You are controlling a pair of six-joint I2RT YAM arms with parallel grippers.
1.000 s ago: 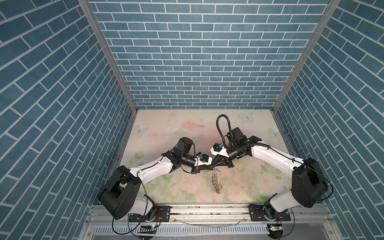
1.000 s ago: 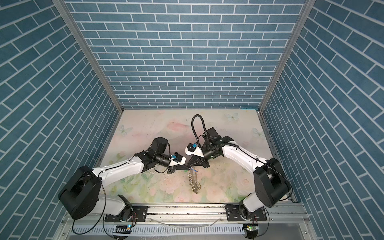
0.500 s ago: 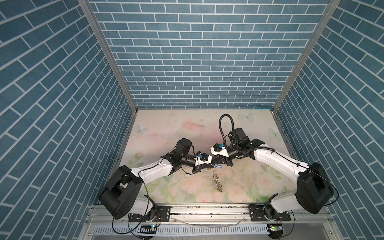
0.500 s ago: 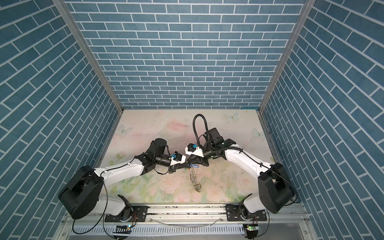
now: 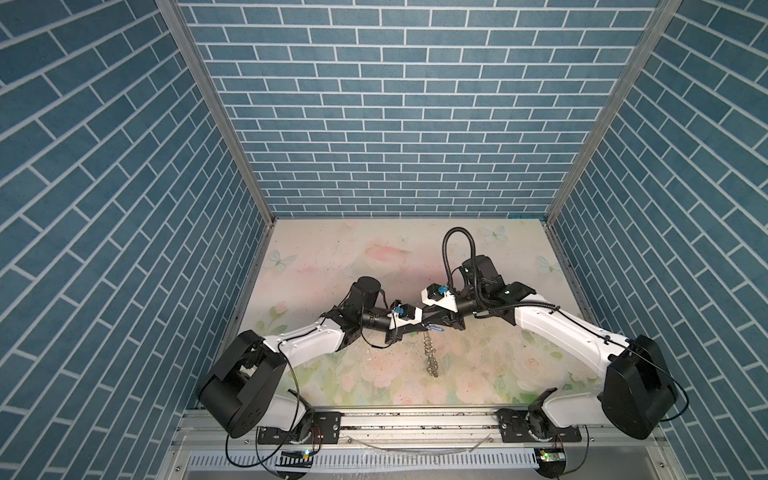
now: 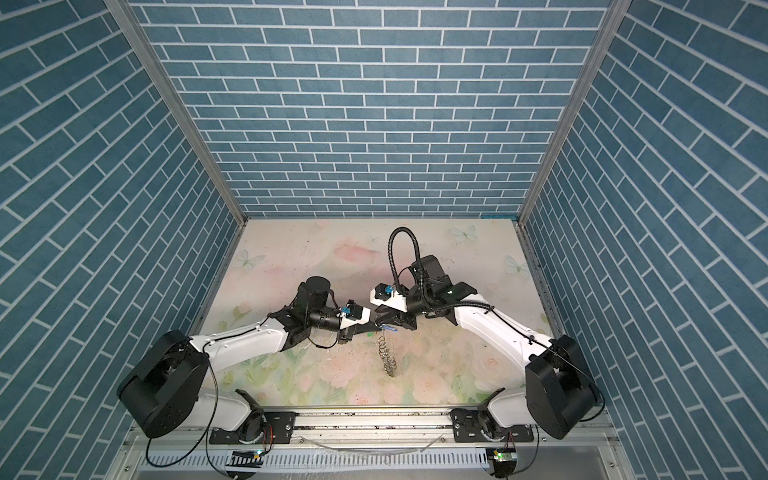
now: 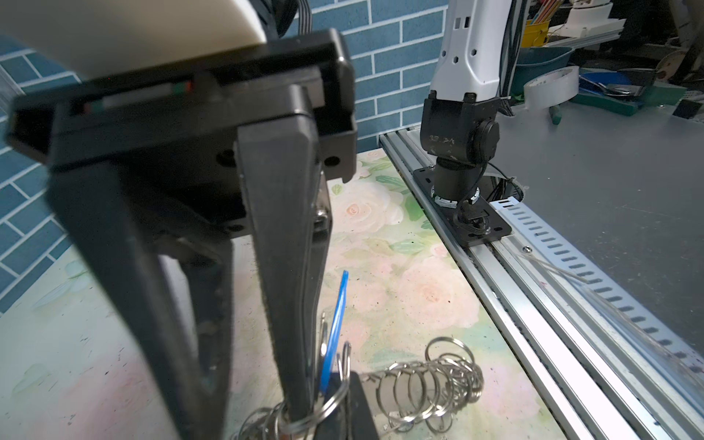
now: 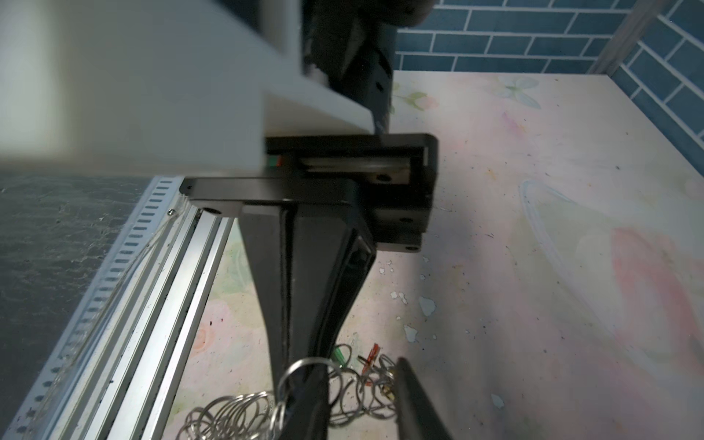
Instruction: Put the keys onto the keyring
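The left fingers [image 7: 289,304] are pinched tight on the keyring [image 5: 430,357], whose split rings trail down onto the table [image 5: 353,257], front centre. The right fingers [image 8: 304,304] sit among the rings beside a blue key [image 7: 335,324]; they are partly open.

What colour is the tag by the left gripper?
Blue; tag clearest in left wrist view.

White arms [image 5: 307,343], black joints [image 5: 241,386], ribbed cable [image 5: 444,253], seemingly blue clips [image 5: 442,288].

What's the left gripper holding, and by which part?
The left gripper is shut on the silvery wire keyring strung with small split rings, pinching its upper end; the rest trails onto the table.
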